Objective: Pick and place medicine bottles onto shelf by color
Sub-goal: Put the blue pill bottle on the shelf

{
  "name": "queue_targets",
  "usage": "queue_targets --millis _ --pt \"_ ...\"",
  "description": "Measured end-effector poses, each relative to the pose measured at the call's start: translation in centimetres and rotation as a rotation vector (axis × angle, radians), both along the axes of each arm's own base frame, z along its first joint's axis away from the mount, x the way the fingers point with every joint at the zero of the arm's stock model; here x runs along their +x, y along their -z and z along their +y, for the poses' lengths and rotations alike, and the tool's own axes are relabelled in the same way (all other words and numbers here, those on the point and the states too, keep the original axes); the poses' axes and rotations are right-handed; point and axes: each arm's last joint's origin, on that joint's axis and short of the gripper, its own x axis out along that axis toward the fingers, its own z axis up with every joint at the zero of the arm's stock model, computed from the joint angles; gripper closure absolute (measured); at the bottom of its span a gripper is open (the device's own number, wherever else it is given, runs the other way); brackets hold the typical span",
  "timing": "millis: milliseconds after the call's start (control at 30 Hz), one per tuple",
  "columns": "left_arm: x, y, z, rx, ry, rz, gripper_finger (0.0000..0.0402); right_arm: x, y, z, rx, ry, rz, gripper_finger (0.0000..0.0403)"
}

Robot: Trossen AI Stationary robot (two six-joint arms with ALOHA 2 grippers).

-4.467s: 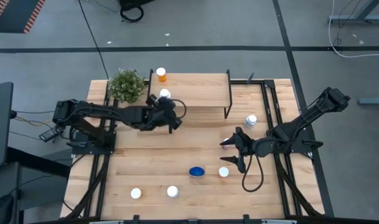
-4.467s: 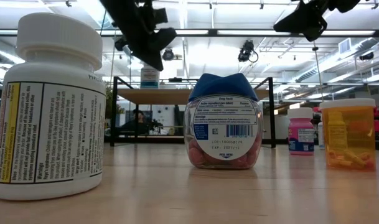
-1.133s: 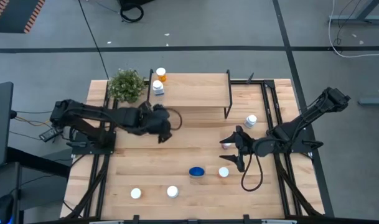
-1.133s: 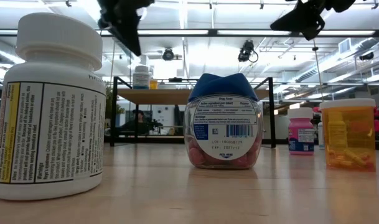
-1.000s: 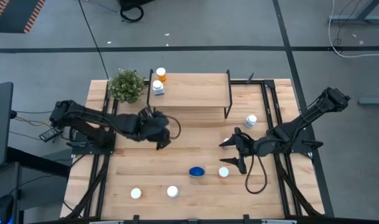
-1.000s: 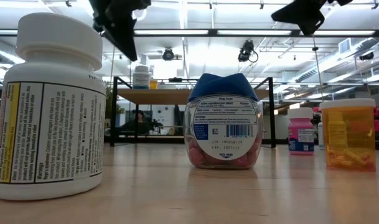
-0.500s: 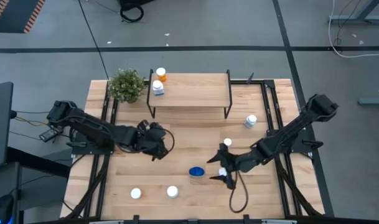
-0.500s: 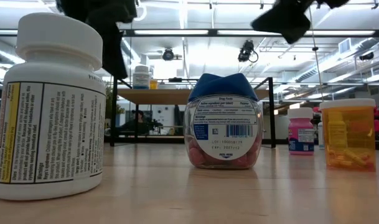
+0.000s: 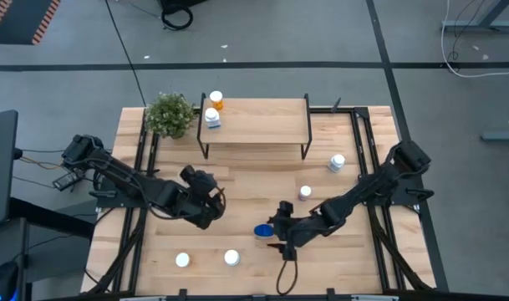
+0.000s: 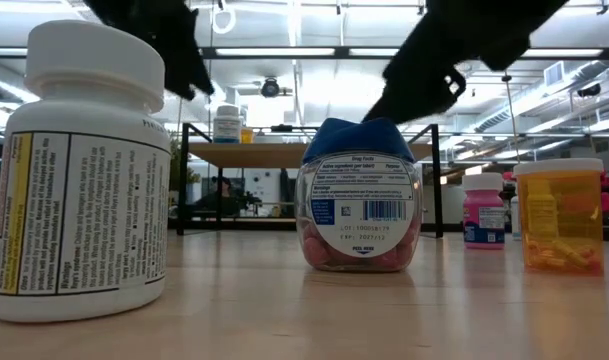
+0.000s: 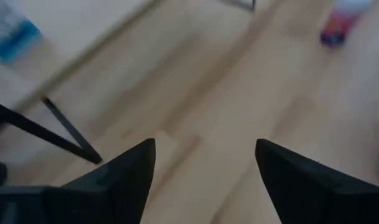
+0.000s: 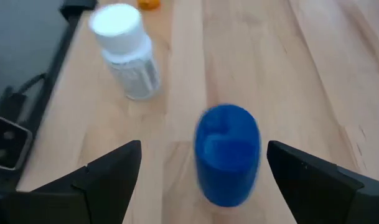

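Shelf [image 9: 258, 121] stands at the far middle of the counter [image 9: 246, 180], a light-wood board on thin black legs. Two medicine bottles sit on its left end: an orange bottle [image 9: 216, 101] at the far corner and a bluish-white bottle [image 9: 211, 117] touching or just beside it, nearer the front edge. A green potted plant [image 9: 170, 114] stands on the counter just left of the shelf.

Right gripper [image 9: 278, 237] is low over the counter near its front middle, fingers spread wide and empty. The blue-lidded bottle [image 9: 264, 232] stands upright just ahead of the fingertips; in the right wrist view the blue lid [image 12: 227, 152] sits between the two fingers [image 12: 108, 180] but is not touched by either. A white-capped white bottle [image 12: 127, 56] stands beyond it.

Left gripper [image 9: 211, 206] hangs over bare counter left of centre, well apart from every bottle. Its fingers [image 11: 124, 174] stand apart with nothing between them.

Remaining bottles on the counter:
- two white-capped bottles [image 9: 182, 260] and [image 9: 231, 257] near the front left edge;
- one white-capped bottle [image 9: 305, 193] right of centre;
- one bluish-white bottle [image 9: 336, 163] farther right, near the shelf's right leg.

Low view shows a large white bottle [image 10: 82, 170] closest, the blue-lidded jar at centre, then a pink bottle [image 10: 483, 212] and an orange bottle [image 10: 558, 215] at right.
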Motion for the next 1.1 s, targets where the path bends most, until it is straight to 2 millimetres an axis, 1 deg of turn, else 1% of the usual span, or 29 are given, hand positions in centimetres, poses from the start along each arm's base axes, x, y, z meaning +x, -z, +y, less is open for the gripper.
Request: queue_targets --millis 133,267,433,533,600,667,733,833,900,967,1033,1100 --pt "0.2 -0.4 0.2 0.107 -0.056 -0.081 0.0125 0.6 1.4 -0.6 0.015 0.046 0.04 0.0045" --pt "0.6 -0.7 1.2 0.199 -0.14 -0.138 0.0133 1.3 3.0 -1.0 0.04 0.07 0.079 0.0045" --pt "1.0 -0.8 2.8 0.251 -0.195 -0.117 0.0142 1.8 3.4 -1.7 0.035 0.081 0.083 0.0046" --pt "1.3 -0.8 3.5 0.268 -0.206 -0.094 0.0148 2.0 3.3 -2.1 0.028 0.082 0.076 0.0059" --pt "1.3 -0.8 3.8 0.283 -0.203 -0.074 0.0153 2.1 3.2 -2.3 0.02 0.079 0.072 0.0079" --pt "1.4 -0.8 3.9 0.3 -0.191 -0.049 0.0159 2.1 3.2 -2.4 0.016 0.08 0.073 0.0111" --pt "1.4 -0.8 3.9 0.304 -0.179 -0.034 0.0166 2.1 3.2 -2.4 0.015 0.081 0.072 0.0152" --pt "1.5 -0.6 3.8 0.254 -0.125 0.009 0.0178 2.1 3.2 -2.4 0.011 0.079 0.071 0.021" --pt "1.5 -0.5 3.6 0.202 -0.073 0.046 0.0187 2.1 2.9 -2.7 -0.008 0.082 0.07 0.0214" --pt "1.5 -0.3 3.3 0.148 -0.015 0.08 0.0196 2.1 2.1 -3.2 -0.02 0.088 0.049 0.0214" --pt "1.4 -0.2 2.8 0.087 0.035 0.102 0.0205 2.0 0.6 -4.1 -0.037 0.105 0.009 0.0214" --pt "1.4 0.0 2.4 0.027 0.084 0.123 0.0213 1.9 -1.5 -5.3 -0.056 0.134 -0.051 0.0214"
